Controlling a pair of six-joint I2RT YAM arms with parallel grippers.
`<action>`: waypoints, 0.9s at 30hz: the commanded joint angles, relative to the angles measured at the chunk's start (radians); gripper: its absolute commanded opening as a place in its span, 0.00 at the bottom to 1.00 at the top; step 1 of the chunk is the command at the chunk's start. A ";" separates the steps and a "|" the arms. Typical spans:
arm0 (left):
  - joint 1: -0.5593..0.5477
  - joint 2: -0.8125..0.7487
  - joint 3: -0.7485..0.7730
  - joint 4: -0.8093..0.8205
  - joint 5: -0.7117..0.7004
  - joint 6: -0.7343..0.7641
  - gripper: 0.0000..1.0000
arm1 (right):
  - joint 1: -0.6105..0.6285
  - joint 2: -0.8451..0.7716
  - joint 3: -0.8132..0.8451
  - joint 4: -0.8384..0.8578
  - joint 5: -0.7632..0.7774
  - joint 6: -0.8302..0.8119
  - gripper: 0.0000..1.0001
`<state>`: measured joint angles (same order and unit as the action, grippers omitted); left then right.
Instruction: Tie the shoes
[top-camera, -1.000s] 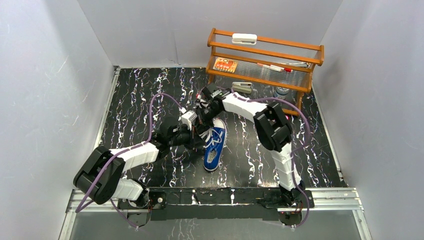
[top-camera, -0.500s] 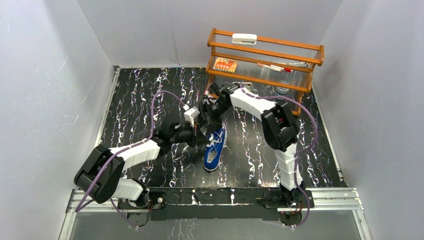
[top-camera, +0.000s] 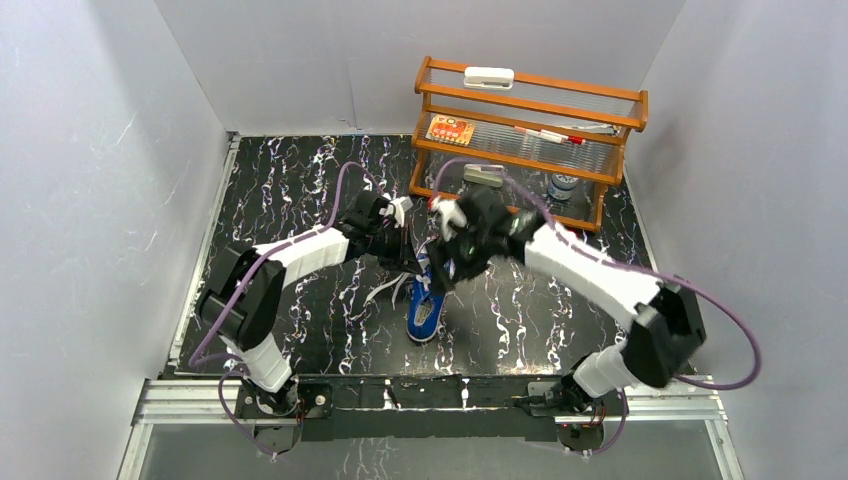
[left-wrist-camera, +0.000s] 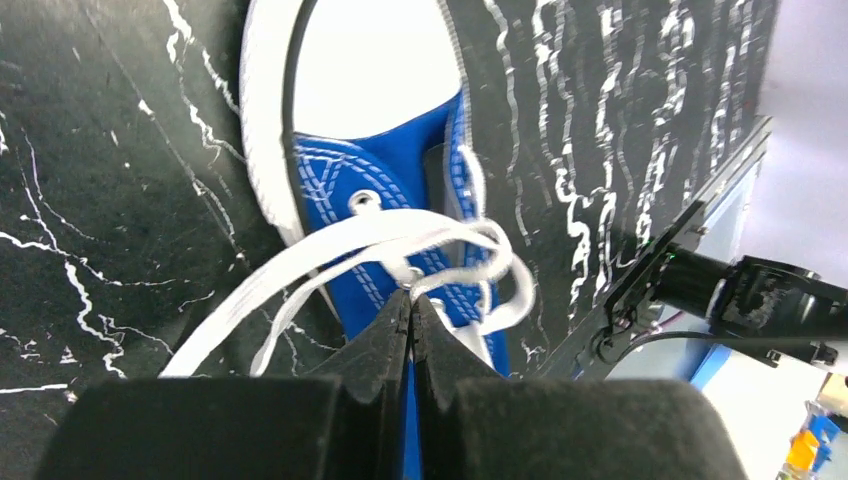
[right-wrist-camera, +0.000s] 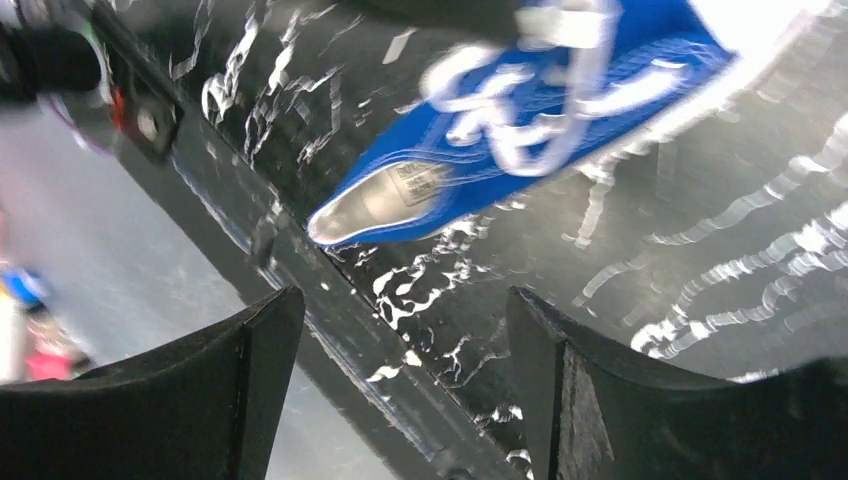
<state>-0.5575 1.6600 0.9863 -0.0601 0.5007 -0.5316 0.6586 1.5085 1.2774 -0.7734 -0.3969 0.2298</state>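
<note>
Top external view: high above and behind the arm bases, looking down on the whole table (top-camera: 300, 200), with the sneaker (top-camera: 428, 300) near centre. Left wrist view: very close above the sneaker's laced upper, toe end at the top of the frame. Right wrist view: blurred and farther off, looking past the sneaker's heel end toward the table's near edge. All three views share the sneaker.

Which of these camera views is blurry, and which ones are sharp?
Right wrist view: motion blur smears the blue sneaker and the marbled table. Left wrist view: laces sharp, the near fingers dark and soft. Top external view: crisp except for the moving right arm, evenly lit.
</note>
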 joint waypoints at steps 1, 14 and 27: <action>0.008 0.059 0.096 -0.215 0.055 0.096 0.00 | 0.300 -0.209 -0.207 0.392 0.206 -0.192 0.83; 0.019 0.267 0.389 -0.512 0.102 0.445 0.00 | 0.472 0.067 -0.097 0.644 0.229 -0.961 0.74; 0.021 0.379 0.502 -0.578 0.127 0.501 0.00 | 0.458 0.360 0.048 0.560 0.304 -1.312 0.77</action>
<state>-0.5377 2.0247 1.4597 -0.5911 0.6136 -0.0509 1.1259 1.8423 1.3224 -0.2359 -0.1177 -0.9615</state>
